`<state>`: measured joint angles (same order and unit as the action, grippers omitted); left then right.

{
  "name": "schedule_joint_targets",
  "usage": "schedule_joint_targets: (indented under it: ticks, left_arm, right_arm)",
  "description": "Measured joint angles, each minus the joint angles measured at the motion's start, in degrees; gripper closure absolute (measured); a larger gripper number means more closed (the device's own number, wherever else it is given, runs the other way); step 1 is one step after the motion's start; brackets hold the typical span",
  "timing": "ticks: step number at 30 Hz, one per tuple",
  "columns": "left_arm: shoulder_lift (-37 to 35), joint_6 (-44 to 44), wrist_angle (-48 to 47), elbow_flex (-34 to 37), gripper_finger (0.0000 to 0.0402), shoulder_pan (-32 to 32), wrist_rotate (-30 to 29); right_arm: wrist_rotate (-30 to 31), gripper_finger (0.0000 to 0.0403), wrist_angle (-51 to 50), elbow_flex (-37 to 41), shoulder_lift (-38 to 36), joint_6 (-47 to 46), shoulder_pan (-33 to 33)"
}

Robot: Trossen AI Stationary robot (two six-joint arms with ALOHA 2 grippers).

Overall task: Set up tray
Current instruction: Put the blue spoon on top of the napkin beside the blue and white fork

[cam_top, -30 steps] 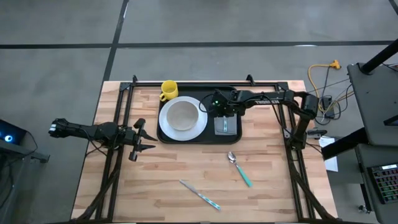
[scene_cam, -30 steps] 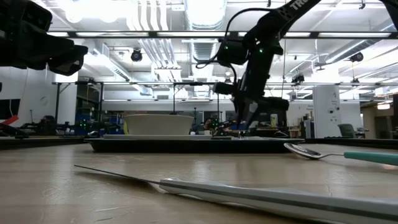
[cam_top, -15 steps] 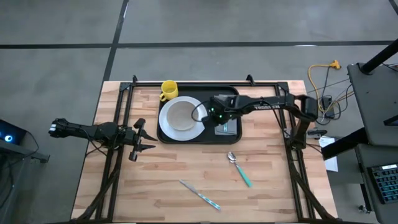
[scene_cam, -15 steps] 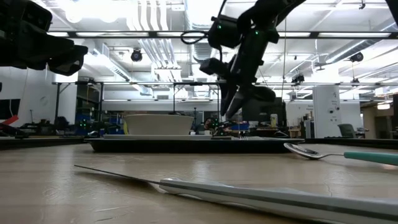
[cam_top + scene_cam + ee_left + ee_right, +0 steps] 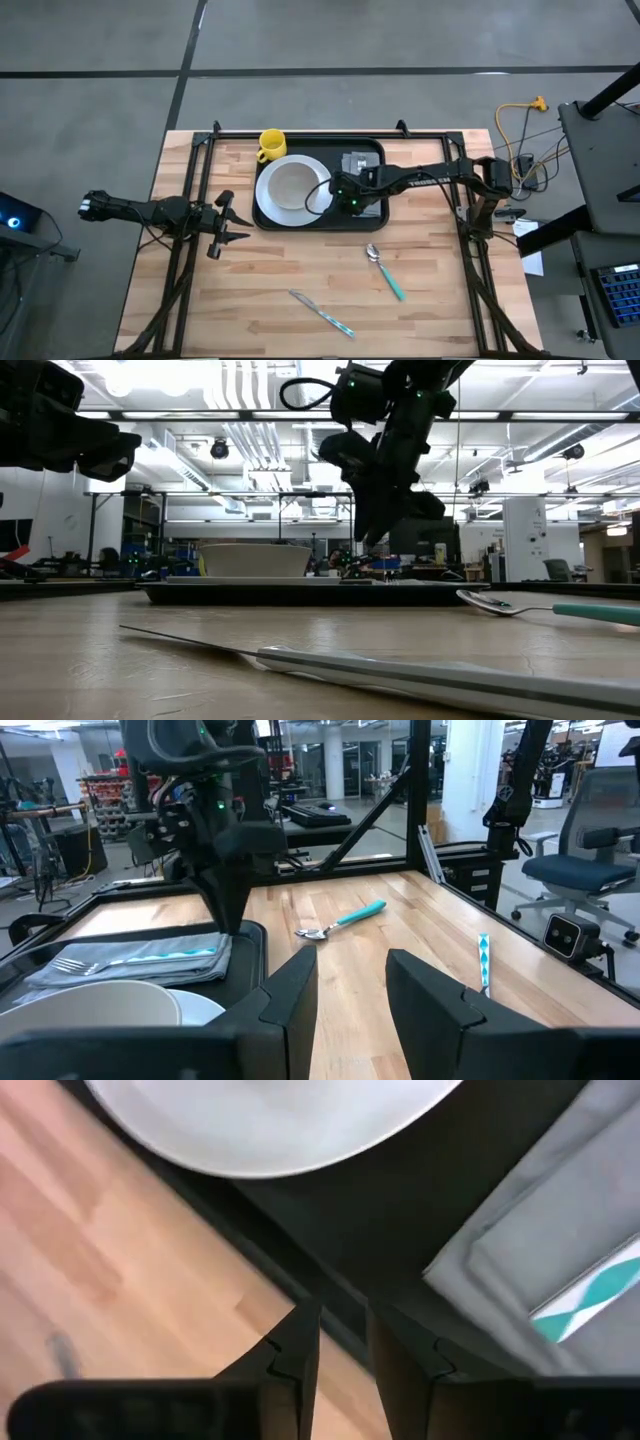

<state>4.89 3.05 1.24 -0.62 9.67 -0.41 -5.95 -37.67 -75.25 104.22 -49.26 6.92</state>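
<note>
Wooden table [image 5: 250, 280]. Right gripper [image 5: 343, 205], fingers nearly together, empty, above tray [image 5: 370, 150] edge; spoon [image 5: 384, 270] nearby. Left gripper [image 5: 228, 226] open, idle. Lift clear first, then reach.

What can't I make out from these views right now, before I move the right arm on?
- High view: the napkin with the fork is half hidden beneath the right gripper, which hangs above the tray.
- Low view: the tray's inside is hidden by its rim; only the bowl, the plate's edge and a bit of the mug poke above it.
- Right wrist view: plate cut off by the frame.
- Left wrist view: knife partly hidden by the left gripper.
</note>
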Motion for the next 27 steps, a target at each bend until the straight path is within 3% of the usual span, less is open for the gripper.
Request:
schedule_joint_targets:
  ticks: [27]
  left_arm:
    - [0.0, 0.0, 0.0, 0.0, 0.0299, 0.0, 0.0]
  right_arm:
    - [-1.7, 0.0329, -5.4, -1.4, 0.0, -1.7, -8.6]
